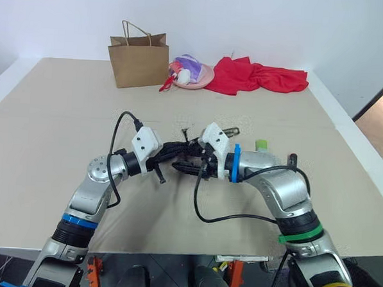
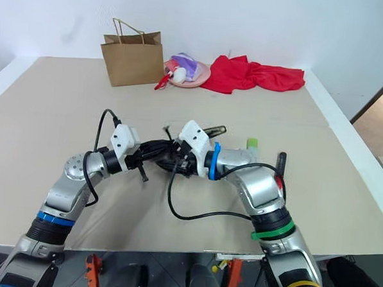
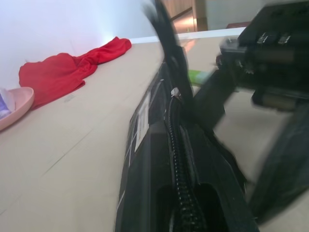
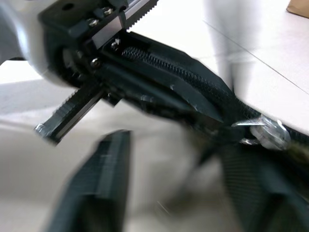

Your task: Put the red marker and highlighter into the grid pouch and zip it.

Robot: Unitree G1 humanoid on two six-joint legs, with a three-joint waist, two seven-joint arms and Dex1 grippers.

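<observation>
The grid pouch (image 1: pixel 181 157), black with a zipper along its top edge, hangs just above the table by my two grippers. My left gripper (image 1: pixel 160 160) is shut on one end of it, and in the left wrist view the zipper (image 3: pixel 176 145) runs away from that grip. My right gripper (image 4: pixel 169 193) stands open close to my left one, fingers spread beside the metal zipper pull (image 4: pixel 264 131). The highlighter (image 1: pixel 262 145), with its green cap, lies on the table behind my right forearm. The red marker (image 2: pixel 281 162) lies to the right of that arm.
A brown paper bag (image 1: pixel 139 60) stands at the back of the table. Beside it sit a pink bowl (image 1: pixel 194 74) holding a toy and a crumpled red cloth (image 1: pixel 256 76). The table's right edge (image 1: pixel 361 152) is close to my right arm.
</observation>
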